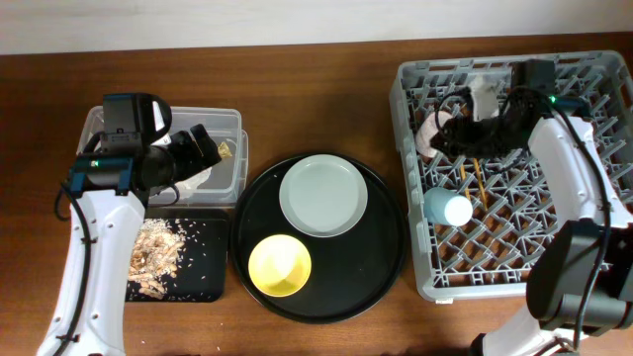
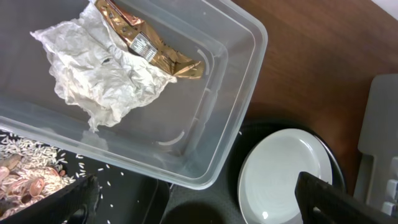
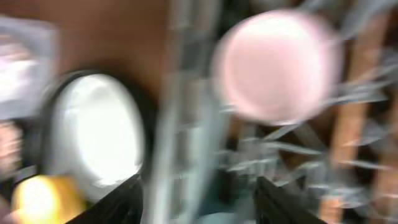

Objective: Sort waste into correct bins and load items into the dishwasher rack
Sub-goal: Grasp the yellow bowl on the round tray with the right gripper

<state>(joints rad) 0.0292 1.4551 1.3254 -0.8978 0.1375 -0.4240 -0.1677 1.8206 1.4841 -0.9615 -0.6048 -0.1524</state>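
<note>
- The left hand [image 2: 198,186] hangs over the clear box [image 1: 235,119] at 10 o'clock on the worktop [image 1: 326,89]. Its fingers are spread wide and nothing is between them.
- Inside the box lies the crumpled white tissue [image 2: 106,71]. The gold-brown wrapper [image 2: 152,46] touches it on its 1 o'clock side in the left wrist view.
- The shallow black tray [image 1: 203,277] sits just beside the box, at the box's 6 o'clock edge. Beige food scraps [image 1: 153,252] are scattered over the tray's 9 o'clock half.
- The round black tray [image 1: 381,257] is in the middle of the worktop. It carries the white plate [image 1: 323,195] at 12 o'clock and the yellow bowl [image 1: 280,265] at 7 o'clock.
- The grey rack [image 1: 420,247] fills the 3 o'clock side.
- The blue cup [image 1: 450,208] rests among the rack's pegs towards its 9 o'clock side. The chopsticks [image 1: 475,178] lie just at the cup's 12 o'clock.
- The right hand [image 3: 199,183] is over the rack's 10 o'clock part. Its wrist view is blurred, but the fingers stand partly apart with nothing between them.
- The pink cup [image 3: 277,65] sits in the rack just beyond the right fingertips.
</note>
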